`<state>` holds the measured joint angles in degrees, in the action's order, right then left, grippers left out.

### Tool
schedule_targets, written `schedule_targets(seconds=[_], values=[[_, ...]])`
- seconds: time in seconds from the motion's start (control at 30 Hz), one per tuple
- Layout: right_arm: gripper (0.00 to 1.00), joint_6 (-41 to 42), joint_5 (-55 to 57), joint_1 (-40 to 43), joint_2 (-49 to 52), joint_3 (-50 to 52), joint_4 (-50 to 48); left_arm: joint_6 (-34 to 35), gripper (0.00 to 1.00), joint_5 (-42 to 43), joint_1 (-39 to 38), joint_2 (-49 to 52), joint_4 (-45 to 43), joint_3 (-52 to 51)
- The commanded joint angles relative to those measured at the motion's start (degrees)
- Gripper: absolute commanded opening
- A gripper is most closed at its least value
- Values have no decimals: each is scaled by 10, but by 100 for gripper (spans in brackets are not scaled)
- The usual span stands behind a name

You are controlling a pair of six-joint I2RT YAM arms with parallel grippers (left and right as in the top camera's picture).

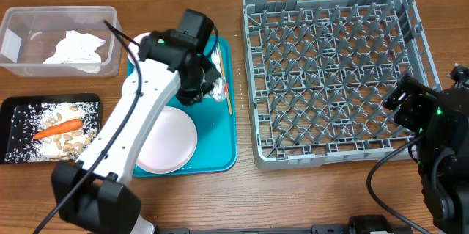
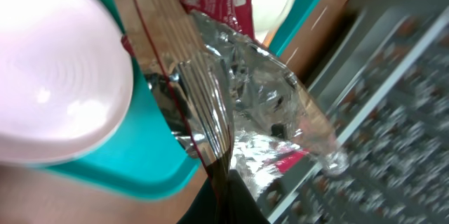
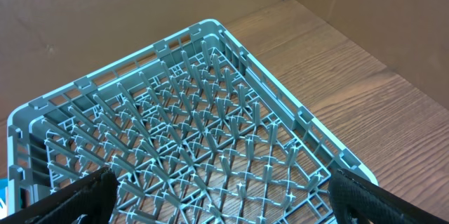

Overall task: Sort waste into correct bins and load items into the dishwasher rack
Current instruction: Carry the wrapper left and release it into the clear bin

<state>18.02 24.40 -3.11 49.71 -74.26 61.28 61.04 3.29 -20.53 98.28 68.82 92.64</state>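
I have the grey dishwasher rack (image 1: 333, 72) filling the table's right side. My right gripper (image 3: 221, 182) hangs by its right edge, jaws spread wide, holding nothing. Left of the rack, the teal tray (image 1: 223, 157) carries the round plate (image 1: 172, 142). My left gripper (image 1: 199, 86) is clamped on the crinkled silver-and-red wrapper (image 2: 266, 97) above that tray's right side. The carrot (image 1: 57, 128) lies in the black tray (image 1: 15, 150).
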Motion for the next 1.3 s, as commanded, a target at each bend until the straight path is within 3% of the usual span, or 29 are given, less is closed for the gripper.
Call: schedule_targets(seconds=[0.0, 0.5, 0.87, 0.93, 0.97, 1.03, 1.07, 1.27], values=[[100, 4, 8, -2, -4, -16, -2, -6, 4, -78, 39, -17, -31, 12], [100, 4, 8, -2, -4, -16, -2, -29, 4, -89, 315, -7, -309, 12], [100, 4, 9, -2, -4, -16, -2, -82, 4, -116, 402, 113, -470, 12], [100, 4, 9, -2, -5, -16, -2, -84, 13, -112, 418, 131, -486, 12], [100, 4, 8, -2, -5, -16, -2, -84, 24, -107, 426, 137, -492, 12], [100, 4, 9, -2, -5, -16, -2, -91, 79, -95, 442, 139, -501, 12], [100, 4, 8, -2, -5, -16, -2, -103, 100, -85, 450, 139, -508, 12], [100, 4, 9, -2, -5, -16, -2, -184, 100, 22, 486, 128, -495, 42]])
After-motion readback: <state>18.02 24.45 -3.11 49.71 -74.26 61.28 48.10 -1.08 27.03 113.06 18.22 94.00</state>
